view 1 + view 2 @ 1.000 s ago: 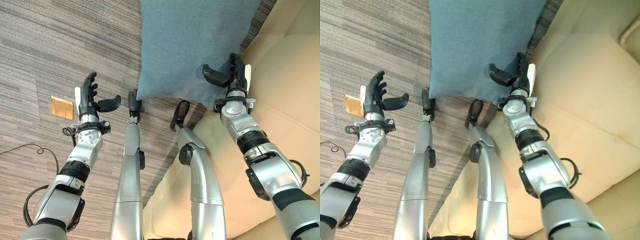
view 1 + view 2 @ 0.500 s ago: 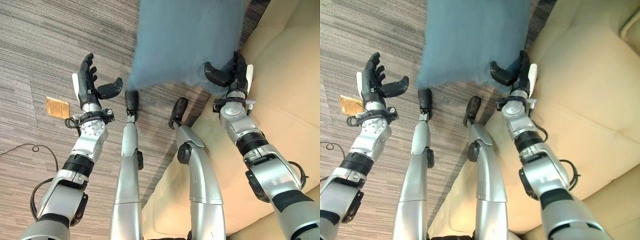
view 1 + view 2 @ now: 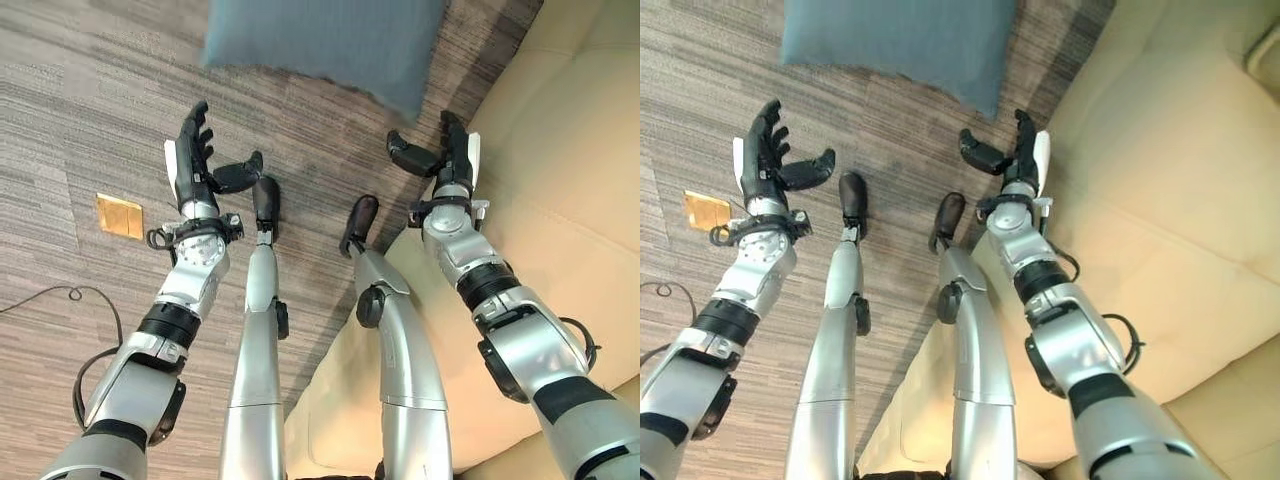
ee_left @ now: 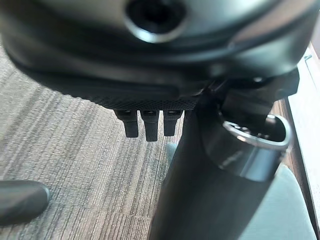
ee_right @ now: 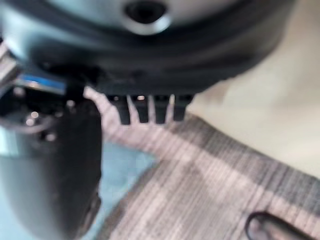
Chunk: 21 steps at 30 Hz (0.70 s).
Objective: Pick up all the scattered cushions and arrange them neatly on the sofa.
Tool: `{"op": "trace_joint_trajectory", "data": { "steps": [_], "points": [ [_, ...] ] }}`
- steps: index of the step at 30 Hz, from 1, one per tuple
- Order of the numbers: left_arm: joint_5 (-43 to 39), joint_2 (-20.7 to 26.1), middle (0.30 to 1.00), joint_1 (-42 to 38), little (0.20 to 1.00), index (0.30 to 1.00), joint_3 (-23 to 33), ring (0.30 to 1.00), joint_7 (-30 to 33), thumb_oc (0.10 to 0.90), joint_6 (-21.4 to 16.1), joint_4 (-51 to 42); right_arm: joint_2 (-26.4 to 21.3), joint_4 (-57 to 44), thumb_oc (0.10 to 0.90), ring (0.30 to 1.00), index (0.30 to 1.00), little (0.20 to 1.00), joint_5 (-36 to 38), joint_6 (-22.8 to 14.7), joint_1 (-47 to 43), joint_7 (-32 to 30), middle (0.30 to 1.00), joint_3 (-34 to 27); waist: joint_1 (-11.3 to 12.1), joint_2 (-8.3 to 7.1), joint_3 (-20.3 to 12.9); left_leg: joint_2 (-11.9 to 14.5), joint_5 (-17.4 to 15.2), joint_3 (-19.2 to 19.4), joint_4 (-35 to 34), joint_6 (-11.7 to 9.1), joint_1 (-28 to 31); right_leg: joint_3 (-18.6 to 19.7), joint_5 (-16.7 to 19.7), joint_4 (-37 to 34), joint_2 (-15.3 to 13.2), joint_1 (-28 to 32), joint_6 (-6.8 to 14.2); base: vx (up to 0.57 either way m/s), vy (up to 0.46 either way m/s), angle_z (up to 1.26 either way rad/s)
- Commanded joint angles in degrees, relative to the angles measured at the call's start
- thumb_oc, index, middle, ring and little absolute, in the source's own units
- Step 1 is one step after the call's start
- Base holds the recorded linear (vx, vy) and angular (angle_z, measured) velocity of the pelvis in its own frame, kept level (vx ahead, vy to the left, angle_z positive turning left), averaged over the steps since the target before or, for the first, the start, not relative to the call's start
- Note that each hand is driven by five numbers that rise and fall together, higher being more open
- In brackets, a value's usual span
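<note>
Left eye view: blue-grey cushion now lying on the striped carpet ahead, well clear of both hands, no longer against the right hand as a second ago. Slipped or let go, by the look of it; not on the sofa. Right hand raised beside the near edge of the beige sofa, fingers straight, thumb apart, holding nothing. Left hand moved across at the same height as before, likewise spread and empty, above the carpet, near a small tan square on the floor. Right wrist view: cushion corner showing past the straight fingers, apart from them. Task set back: cushion to be reached for and grasped again before placing.
</note>
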Motion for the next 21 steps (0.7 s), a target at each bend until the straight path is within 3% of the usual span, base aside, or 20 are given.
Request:
{"op": "trace_joint_trajectory", "data": {
  "steps": [1, 3, 8, 9, 11, 13, 14, 15, 16, 19, 21],
  "points": [
    [2.20, -1.50, 0.900, 4.60, 0.900, 0.900, 1.96, 0.900, -1.06, 0.800, -0.81, -0.16, -0.14, -1.23, 0.800, 0.900, 0.900, 0.900, -1.42, -1.95, 6.91, -0.25, 0.900, -0.66, -1.37, -0.13, -1.57, -0.39, -9.73, 5.33, 1.70, -0.02, 7.71, 3.54, 5.34, -14.68, 1.87, 9.33, 9.23, 0.00, 0.000, 0.00],
    [2.43, -1.87, 0.900, 5.39, 0.900, 0.900, 2.28, 0.900, -1.35, 0.800, -0.45, 0.49, -0.04, -1.09, 0.800, 0.900, 0.900, 0.900, -1.75, -1.96, 8.01, 0.15, 0.900, -1.14, -1.30, -0.15, -1.57, -0.38, -9.70, 5.49, 1.37, -0.13, 8.82, 3.38, 5.44, -14.90, 1.84, 10.40, 9.26, -0.04, 0.006, -0.02],
    [4.90, -3.25, 0.900, 11.93, 0.900, 0.900, 3.90, 0.900, -4.10, 0.800, 1.04, 5.24, 0.75, -0.12, 0.800, 0.900, 0.900, 0.900, -4.41, -1.53, 18.05, 3.54, 0.900, -2.76, -0.95, -0.77, -1.57, -0.28, -10.25, 6.34, -0.37, -0.65, 19.04, 2.37, 5.64, -16.25, 1.32, 20.42, 9.77, -0.06, -0.026, -0.02],
    [5.21, -3.92, 0.900, 14.94, 0.900, 0.900, 4.92, 0.900, -5.33, 0.800, 1.46, 7.08, 1.69, 0.12, 0.800, 0.900, 0.900, 0.900, -5.66, -1.28, 22.81, 5.04, 0.900, -3.14, -0.84, -1.07, -1.57, -0.36, -11.39, 6.46, 0.41, -0.73, 22.83, 1.95, 5.29, -16.54, 0.85, 24.98, 9.93, -0.07, -0.052, 0.00],
    [5.42, -3.92, 0.900, 16.77, 0.900, 0.900, 5.30, 0.900, -5.84, 0.800, 1.82, 7.36, 2.38, 0.02, 0.800, 0.900, 0.900, 0.900, -6.23, -0.90, 25.67, 5.82, 0.900, -3.54, -0.88, -1.25, -1.57, -0.44, -12.25, 6.49, 1.24, -0.73, 24.89, 1.78, 5.02, -16.48, 0.57, 27.51, 9.89, -0.02, -0.065, 0.03],
    [5.96, -4.73, 0.900, 19.52, 0.900, 0.900, 6.11, 0.900, -7.08, 0.800, 2.50, 10.05, 3.44, 0.17, 0.800, 0.900, 0.900, 0.900, -7.25, -0.58, 30.53, 7.16, 0.900, -3.95, -0.91, -1.73, -1.57, -0.46, -14.31, 6.52, 4.00, -0.67, 28.79, 1.58, 3.78, -16.41, 0.06, 33.03, 9.56, 0.02, -0.110, 0.06],
    [6.45, -5.65, 0.900, 23.41, 0.900, 0.900, 6.71, 0.900, -8.08, 0.800, 3.24, 11.27, 4.51, 0.55, 0.800, 0.900, 0.900, 0.900, -8.28, 0.15, 35.40, 8.77, 0.900, -3.96, -0.92, -2.05, -1.57, 0.04, -16.32, 6.37, 7.72, -0.78, 33.03, 1.38, 1.78, -16.46, -0.15, 39.63, 8.86, 0.04, -0.095, 0.07],
    [6.45, -5.65, 0.900, 23.49, 0.900, 0.900, 6.70, 0.900, -8.08, 0.800, 3.25, 11.24, 4.51, 0.52, 0.800, 0.900, 0.900, 0.900, -8.29, 0.16, 35.49, 8.76, 0.900, -3.94, -0.92, -2.03, -1.57, 0.07, -16.37, 6.35, 7.75, -0.79, 33.10, 1.36, 1.78, -16.52, -0.12, 39.75, 8.85, 0.11, -0.055, 0.14],
    [6.72, -6.88, 0.900, 26.18, 0.900, 0.900, 7.13, 0.900, -8.80, 0.800, 3.72, 12.32, 5.22, 1.21, 0.800, 0.900, 0.900, 0.900, -9.01, 0.49, 38.28, 9.85, 0.900, -4.47, -0.69, -2.30, -1.57, 0.25, -17.02, 6.18, 13.71, -0.95, 35.05, 1.46, 0.14, -16.58, -0.14, 45.40, 8.04, 0.07, -0.004, 0.13],
    [6.68, -7.33, 0.900, 28.40, 0.900, 0.900, 7.76, 0.900, -9.33, 0.800, 3.79, 12.53, 5.07, 1.30, 0.800, 0.900, 0.900, 0.900, -9.61, 0.57, 40.80, 10.87, 0.900, -5.62, -0.39, -2.36, -1.85, 0.55, -15.59, 5.66, 19.48, -1.52, 36.28, 1.52, -0.77, -16.32, 0.07, 49.92, 7.29, 0.09, -0.012, 0.09],
    [6.19, -8.55, 0.900, 31.26, 0.900, 0.900, 8.31, 0.900, -10.41, 0.800, 4.18, 13.13, 4.87, 1.91, 0.800, 0.900, 0.900, 0.900, -10.13, 0.85, 43.78, 11.69, 0.900, -7.27, -0.74, -2.74, -4.90, 2.02, -15.23, 5.92, 21.47, -1.31, 38.07, 1.06, -1.50, -17.65, -0.46, 54.36, 7.20, 0.14, 0.049, 0.21]
  ]
}}
